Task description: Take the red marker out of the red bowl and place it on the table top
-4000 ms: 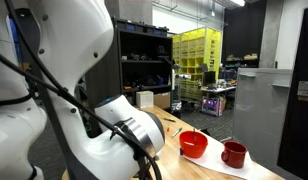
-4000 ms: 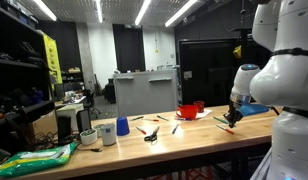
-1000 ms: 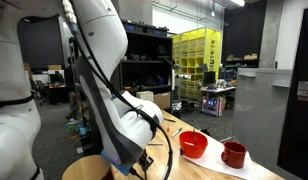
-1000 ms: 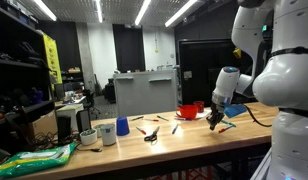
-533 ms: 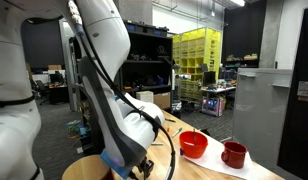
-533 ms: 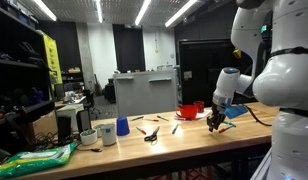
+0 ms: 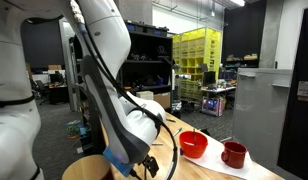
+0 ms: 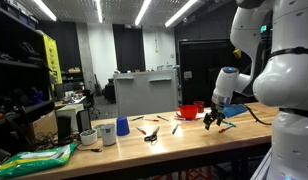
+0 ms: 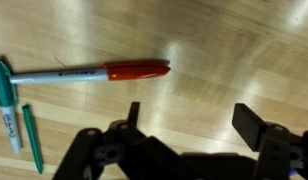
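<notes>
In the wrist view the red marker lies flat on the pale wood table top, its red cap pointing right. My gripper hovers just above it, open, with both dark fingers apart and nothing between them. In an exterior view the gripper hangs low over the table top, to the right of the red bowl. The red bowl also shows beyond my arm, beside a red mug. I can see the bowl's inside.
Two teal markers lie at the left of the wrist view. A blue cup, a white mug, scissors and a green bag sit further along the table.
The jaws have gone from shut to open, and the red marker now lies free on the table. The arm has moved.
</notes>
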{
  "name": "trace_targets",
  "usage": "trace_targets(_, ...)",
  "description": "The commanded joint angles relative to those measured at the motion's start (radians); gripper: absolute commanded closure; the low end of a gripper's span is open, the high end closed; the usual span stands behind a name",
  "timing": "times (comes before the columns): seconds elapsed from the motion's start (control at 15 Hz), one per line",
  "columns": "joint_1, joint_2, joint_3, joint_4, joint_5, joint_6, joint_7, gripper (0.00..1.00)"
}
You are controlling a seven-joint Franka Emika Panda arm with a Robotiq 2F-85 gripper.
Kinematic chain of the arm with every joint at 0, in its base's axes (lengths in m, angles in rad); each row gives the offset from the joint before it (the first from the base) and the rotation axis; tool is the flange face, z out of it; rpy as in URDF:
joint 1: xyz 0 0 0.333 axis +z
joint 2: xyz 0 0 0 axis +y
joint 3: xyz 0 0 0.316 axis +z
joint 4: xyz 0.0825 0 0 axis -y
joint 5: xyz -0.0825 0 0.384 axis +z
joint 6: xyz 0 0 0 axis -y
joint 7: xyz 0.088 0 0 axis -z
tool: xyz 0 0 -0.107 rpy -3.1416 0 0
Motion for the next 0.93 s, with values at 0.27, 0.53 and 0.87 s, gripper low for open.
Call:
trace_targets(0.27,0.01,0.012,-0.012,0.015,-0.101,0.003,0.113,0.0)
trace_targets(0.53,0.02,0.02,-0.035,0.024,-0.16,0.016,0.169,0.0)
trace_targets(0.87,0.03,0.001,-0.05,0.032,-0.248,0.004,0.242,0.0)
